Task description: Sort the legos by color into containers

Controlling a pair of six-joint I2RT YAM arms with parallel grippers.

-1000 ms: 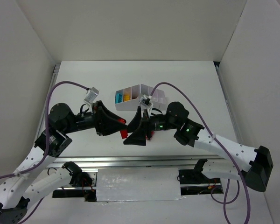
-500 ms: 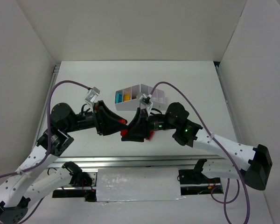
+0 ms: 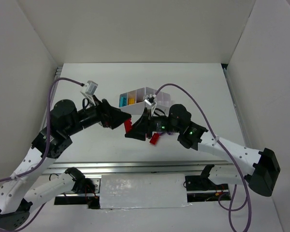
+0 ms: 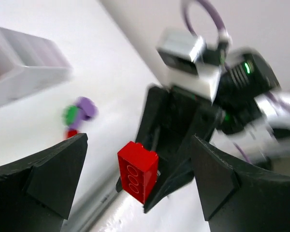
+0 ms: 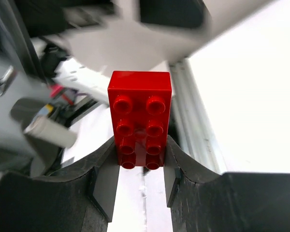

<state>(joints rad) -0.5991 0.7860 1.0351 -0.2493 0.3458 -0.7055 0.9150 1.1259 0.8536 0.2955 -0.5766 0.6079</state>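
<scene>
White walls close in a white table (image 3: 198, 87), and both of my arms reach in over its middle, the left arm (image 3: 48, 140) from one side and the right arm (image 3: 232, 150) from the other, so their tips almost meet. Just beyond them sits the white divided tray (image 3: 135, 109); one compartment shows light blue and the next one yellow, while the others are too small to read.

My left gripper (image 4: 137, 145) is spread wide and grips nothing. My right gripper (image 5: 141, 162) is clamped on a red brick (image 5: 140, 116), with a finger pressed on each long side near its lower end and its eight studs facing the wrist camera. The brick is raised off the table, in the gap between my open left fingers (image 4: 53, 169) and touching neither.

On the table near the tray lie blurred green, purple and red pieces (image 4: 79, 113).
</scene>
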